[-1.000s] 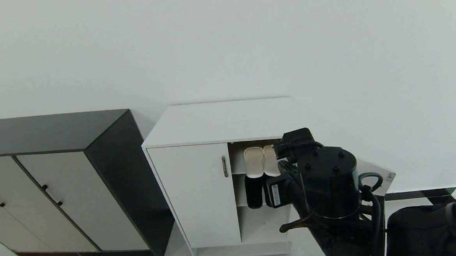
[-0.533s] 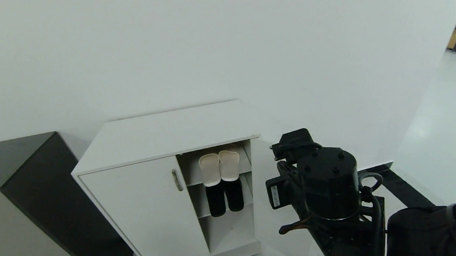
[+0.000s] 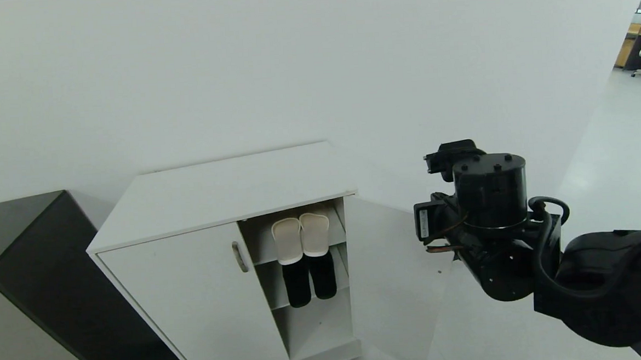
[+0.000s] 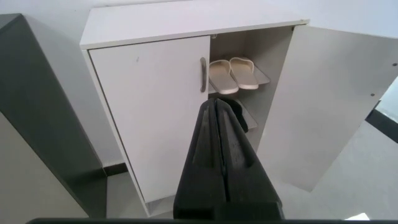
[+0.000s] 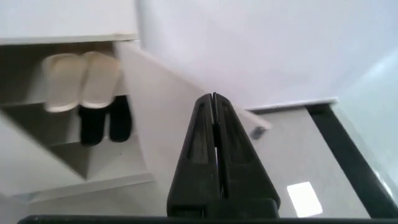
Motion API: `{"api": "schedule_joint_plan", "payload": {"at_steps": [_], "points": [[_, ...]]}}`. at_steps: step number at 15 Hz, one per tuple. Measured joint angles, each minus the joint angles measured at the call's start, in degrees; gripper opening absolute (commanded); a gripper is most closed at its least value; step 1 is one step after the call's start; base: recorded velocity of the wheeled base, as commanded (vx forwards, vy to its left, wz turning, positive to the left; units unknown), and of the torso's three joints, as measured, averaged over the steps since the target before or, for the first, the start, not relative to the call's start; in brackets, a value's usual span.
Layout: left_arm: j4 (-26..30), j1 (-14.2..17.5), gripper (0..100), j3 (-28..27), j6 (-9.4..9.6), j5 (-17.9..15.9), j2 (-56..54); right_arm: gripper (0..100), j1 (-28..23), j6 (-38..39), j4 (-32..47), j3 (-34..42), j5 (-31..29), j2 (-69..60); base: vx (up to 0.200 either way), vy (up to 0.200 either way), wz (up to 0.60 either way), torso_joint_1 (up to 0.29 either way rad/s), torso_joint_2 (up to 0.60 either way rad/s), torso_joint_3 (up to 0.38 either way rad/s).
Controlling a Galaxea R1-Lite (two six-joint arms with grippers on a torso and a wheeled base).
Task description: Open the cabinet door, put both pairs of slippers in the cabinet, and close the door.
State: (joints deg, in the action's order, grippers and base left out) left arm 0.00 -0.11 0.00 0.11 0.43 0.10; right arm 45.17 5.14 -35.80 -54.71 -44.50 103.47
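A dark cabinet [image 3: 33, 255] stands leftmost, beside the white cabinet [image 3: 216, 185]. The left gripper [image 4: 216, 104], fingers pressed together, faces the white cabinet's front. White slippers [image 3: 300, 237] sit on the upper shelf, with black slippers [image 3: 309, 282] on the shelf below. The right door [image 3: 392, 286] stands open. Near it is the right gripper [image 5: 213, 98], fingers together and empty.

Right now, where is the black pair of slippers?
In the head view, the black slippers sit on the middle shelf in the open right half of the white cabinet, directly under the white slippers, beside the closed left door.
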Motion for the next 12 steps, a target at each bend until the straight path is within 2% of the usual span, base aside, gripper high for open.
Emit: {"api": "schedule_joint_plan", "payload": {"at_steps": [1, 2, 6, 12], "points": [[0.0, 0.0, 0, 0.0, -0.01, 0.0, 0.0, 0, -0.9, 2.0, 3.3, -1.7, 0.1, -0.2, 0.000, 0.000, 0.00, 0.000, 0.00, 0.000], [0.0, 0.0, 0, 0.0, -0.04, 0.0, 0.0, 0, -1.3, 3.7, 5.8, -3.2, 0.7, -0.3, -0.200, 0.000, 0.00, 0.007, 0.00, 0.002], [0.0, 0.0, 0, 0.0, -0.01, 0.0, 0.0, 0, -2.7, 4.9, 7.1, -5.5, 3.1, -0.2, -0.200, 0.000, 0.00, 0.009, 0.01, -0.002], [0.0, 0.0, 0, 0.0, 0.05, 0.0, 0.0, 0, -9.1, 5.2, 7.1, -9.0, 9.6, 2.3, 0.000, 0.000, 0.00, 0.000, 0.00, 0.000]]}}
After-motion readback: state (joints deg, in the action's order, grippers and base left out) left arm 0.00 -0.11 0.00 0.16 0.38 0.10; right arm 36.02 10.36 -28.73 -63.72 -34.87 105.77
